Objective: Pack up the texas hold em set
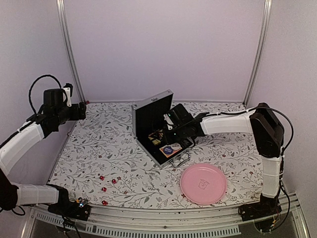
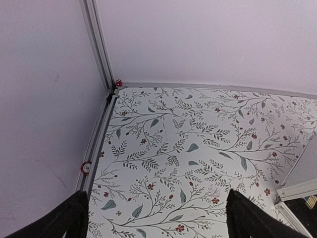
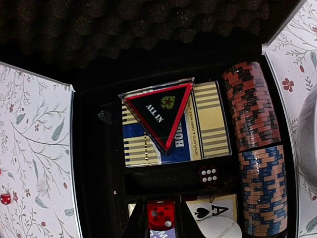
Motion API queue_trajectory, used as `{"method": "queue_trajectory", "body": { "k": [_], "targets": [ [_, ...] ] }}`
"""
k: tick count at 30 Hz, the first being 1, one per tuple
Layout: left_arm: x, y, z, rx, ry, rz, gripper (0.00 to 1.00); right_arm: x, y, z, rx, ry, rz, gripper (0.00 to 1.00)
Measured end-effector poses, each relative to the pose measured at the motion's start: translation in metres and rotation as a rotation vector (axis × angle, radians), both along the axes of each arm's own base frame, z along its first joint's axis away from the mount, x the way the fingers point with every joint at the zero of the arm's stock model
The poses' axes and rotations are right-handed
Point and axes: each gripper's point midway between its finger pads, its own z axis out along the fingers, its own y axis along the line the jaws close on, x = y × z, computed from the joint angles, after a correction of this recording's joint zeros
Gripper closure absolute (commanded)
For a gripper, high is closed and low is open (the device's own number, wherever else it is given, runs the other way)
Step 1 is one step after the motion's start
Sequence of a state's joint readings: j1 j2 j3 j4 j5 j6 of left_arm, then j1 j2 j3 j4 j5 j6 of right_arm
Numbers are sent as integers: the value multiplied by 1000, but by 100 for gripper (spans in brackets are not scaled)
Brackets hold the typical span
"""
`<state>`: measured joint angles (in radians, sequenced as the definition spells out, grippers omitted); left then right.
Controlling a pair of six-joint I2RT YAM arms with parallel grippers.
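The silver briefcase (image 1: 152, 118) stands open on the table, lid up, black foam lining showing. My right gripper (image 1: 167, 134) reaches into its tray. In the right wrist view it (image 3: 161, 207) is shut on a red die (image 3: 161, 216) just above a card slot. Another red die (image 3: 208, 174) lies in the narrow slot. A card deck (image 3: 208, 119) has a black "ALL IN" triangle (image 3: 163, 113) on it. Red-black chips (image 3: 251, 106) and blue chips (image 3: 262, 188) fill the right column. Several loose red dice (image 1: 114, 181) lie on the table front left. My left gripper (image 1: 82, 111) is open and empty at the far left (image 2: 158, 223).
A pink plate (image 1: 203, 184) lies front right of the case, near its metal handle (image 1: 182, 159). One red die (image 2: 119, 83) sits in the far left table corner and a red chip (image 2: 86, 167) on the left rail. Another die (image 3: 5, 198) lies left of the case.
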<state>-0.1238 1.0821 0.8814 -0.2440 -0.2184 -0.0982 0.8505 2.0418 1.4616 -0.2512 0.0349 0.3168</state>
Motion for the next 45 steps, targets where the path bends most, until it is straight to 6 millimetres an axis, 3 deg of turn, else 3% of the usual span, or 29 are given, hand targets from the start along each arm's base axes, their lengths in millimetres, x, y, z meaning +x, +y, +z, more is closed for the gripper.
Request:
{"method": "queue_trajectory", "body": {
  "k": [18, 36, 45],
  "targets": [
    [0, -5, 0, -12, 1, -24, 4, 11, 12, -25, -41, 13, 13, 97],
    [0, -5, 0, -14, 1, -27, 4, 16, 7, -51, -125, 21, 14, 97],
    [0, -5, -1, -14, 2, -28, 4, 19, 3, -52, -149, 3, -1, 97]
  ]
}}
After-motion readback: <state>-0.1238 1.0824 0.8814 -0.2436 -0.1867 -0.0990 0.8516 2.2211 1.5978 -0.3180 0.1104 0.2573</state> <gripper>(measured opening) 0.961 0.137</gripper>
